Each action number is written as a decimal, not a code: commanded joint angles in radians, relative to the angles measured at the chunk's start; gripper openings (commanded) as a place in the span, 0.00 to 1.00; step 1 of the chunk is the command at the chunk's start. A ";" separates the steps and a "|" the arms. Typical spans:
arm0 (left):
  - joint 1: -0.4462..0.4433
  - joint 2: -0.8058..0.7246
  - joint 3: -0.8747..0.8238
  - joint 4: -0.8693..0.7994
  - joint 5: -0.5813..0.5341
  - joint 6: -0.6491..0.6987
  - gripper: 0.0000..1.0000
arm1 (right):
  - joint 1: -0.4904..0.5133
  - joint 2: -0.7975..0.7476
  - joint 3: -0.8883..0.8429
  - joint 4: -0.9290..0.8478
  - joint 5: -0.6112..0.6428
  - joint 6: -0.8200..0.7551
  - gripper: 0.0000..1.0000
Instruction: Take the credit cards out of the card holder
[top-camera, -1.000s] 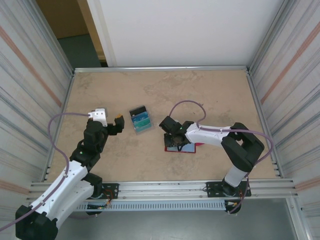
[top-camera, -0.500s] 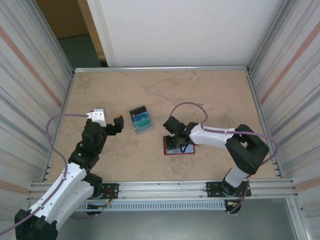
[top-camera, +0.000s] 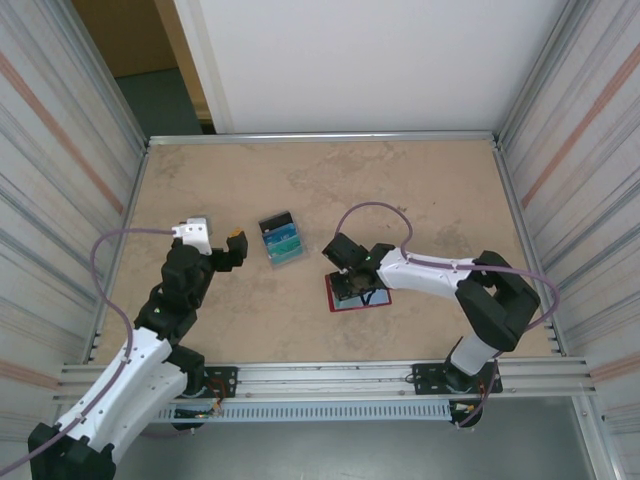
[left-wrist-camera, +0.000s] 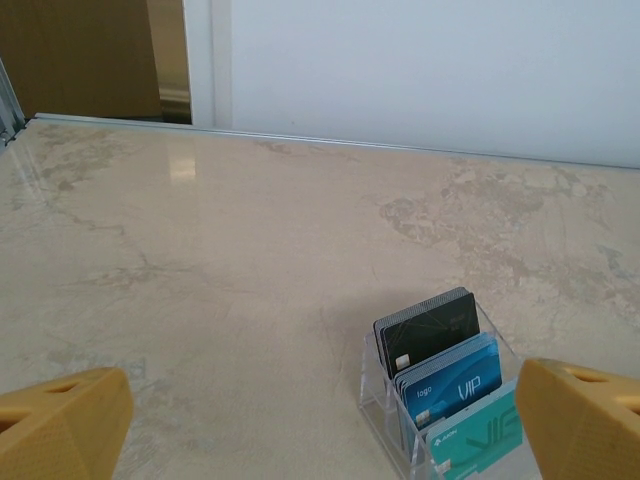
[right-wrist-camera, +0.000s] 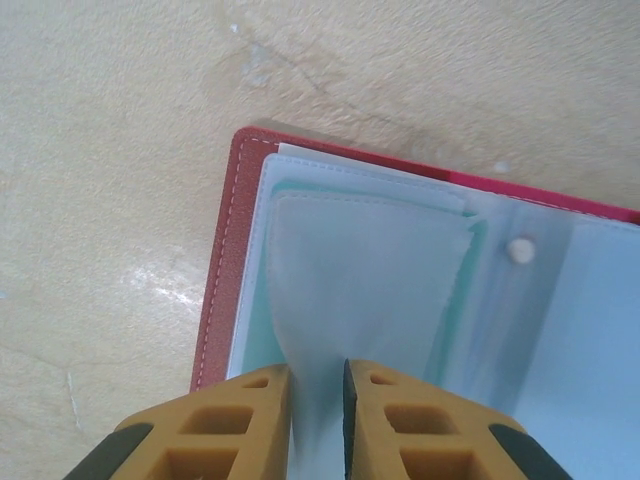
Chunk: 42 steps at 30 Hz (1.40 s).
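Status: partly done, by my read. The clear card stand (left-wrist-camera: 440, 400) just ahead of my left fingers (top-camera: 220, 245) already carries black, blue and teal cards. Those fingers are spread wide, grasping nothing. The card holder (right-wrist-camera: 215, 300) lies open on the desk (left-wrist-camera: 200, 250), directly under my right fingers (top-camera: 352, 287), which are clenched on its pale sleeve (right-wrist-camera: 360, 270). I can't tell if a card is inside. Left to do: pull whatever remains. Versus a second ago, the right fingers have narrowed and the holder looks nudged toward my left arm. Left side unchanged.
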 joint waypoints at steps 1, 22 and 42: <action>0.006 -0.012 0.051 -0.025 0.013 0.013 0.99 | -0.002 -0.044 0.029 -0.058 0.055 0.017 0.20; 0.001 -0.007 0.075 -0.021 0.027 0.024 0.99 | -0.126 -0.212 -0.071 -0.091 0.054 0.034 0.25; -0.012 0.020 0.077 -0.022 0.018 0.000 0.99 | 0.033 -0.148 -0.016 -0.106 0.094 0.082 0.34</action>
